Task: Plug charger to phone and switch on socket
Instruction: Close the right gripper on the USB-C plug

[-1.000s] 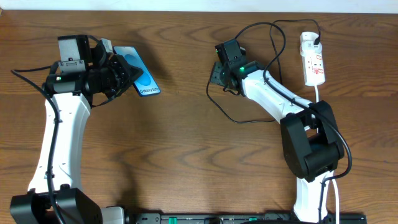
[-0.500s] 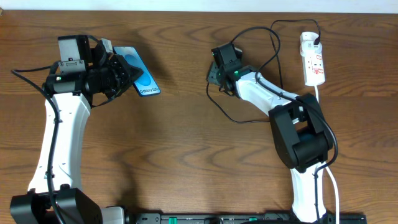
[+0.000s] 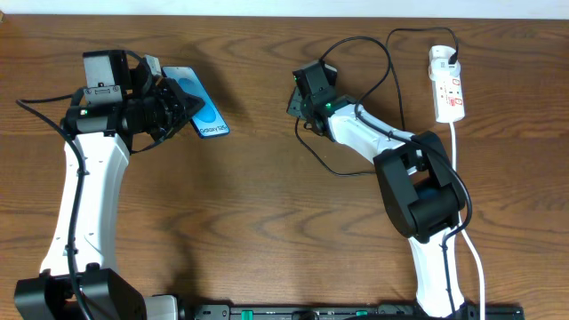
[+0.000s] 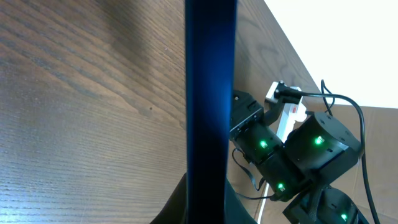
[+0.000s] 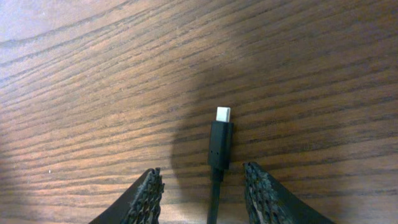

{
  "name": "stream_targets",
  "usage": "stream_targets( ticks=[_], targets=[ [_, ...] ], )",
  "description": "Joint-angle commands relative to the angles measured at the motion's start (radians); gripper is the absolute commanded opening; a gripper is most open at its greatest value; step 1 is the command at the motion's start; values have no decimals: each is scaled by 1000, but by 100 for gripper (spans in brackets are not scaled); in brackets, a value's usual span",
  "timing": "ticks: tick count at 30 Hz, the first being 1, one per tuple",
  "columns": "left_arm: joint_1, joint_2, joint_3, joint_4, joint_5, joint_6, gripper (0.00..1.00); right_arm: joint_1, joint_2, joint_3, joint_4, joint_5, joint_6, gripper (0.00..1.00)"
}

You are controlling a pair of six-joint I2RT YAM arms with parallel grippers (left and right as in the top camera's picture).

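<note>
Left side: the left gripper [image 3: 180, 108] is pressed together on the phone [image 3: 203, 108], at the far left of the table [image 3: 267, 222]. Overhead, I read the blue screen facing up and tilted, with its dark lettering at the end away from the fingers. The left wrist view gives none of that. There the phone is only a dark blue band seen edge-on, running up out of the picture. I cannot tell from either view whether its far end rests on the wood.

Right side: overhead, the right gripper [image 3: 298, 100] sits near the table's middle, well apart from the phone, but its own body hides the jaws. The right wrist view settles it. The jaws stand spread, and the charger's plug [image 5: 221, 142] lies flat on the wood between the two ribbed fingers [image 5: 148, 198], metal tip pointing away from them, with a gap on each side.

Overhead alone shows the charger [image 3: 388, 62] looping from that gripper to the socket [image 3: 447, 96] at the far right, red switches on its face. The left wrist view shows the black adapter [image 4: 287, 93] seated at the socket's end.
</note>
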Motion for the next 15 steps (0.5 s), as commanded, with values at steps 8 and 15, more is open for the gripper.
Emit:
stream_targets(
  ticks=[8, 15],
  targets=[
    [0, -11, 31, 2, 24, 16, 7, 7, 132, -35, -39, -17, 25, 40],
    [0, -11, 31, 2, 24, 13, 7, 6, 154, -35, -53, -24, 26, 27]
  ],
)
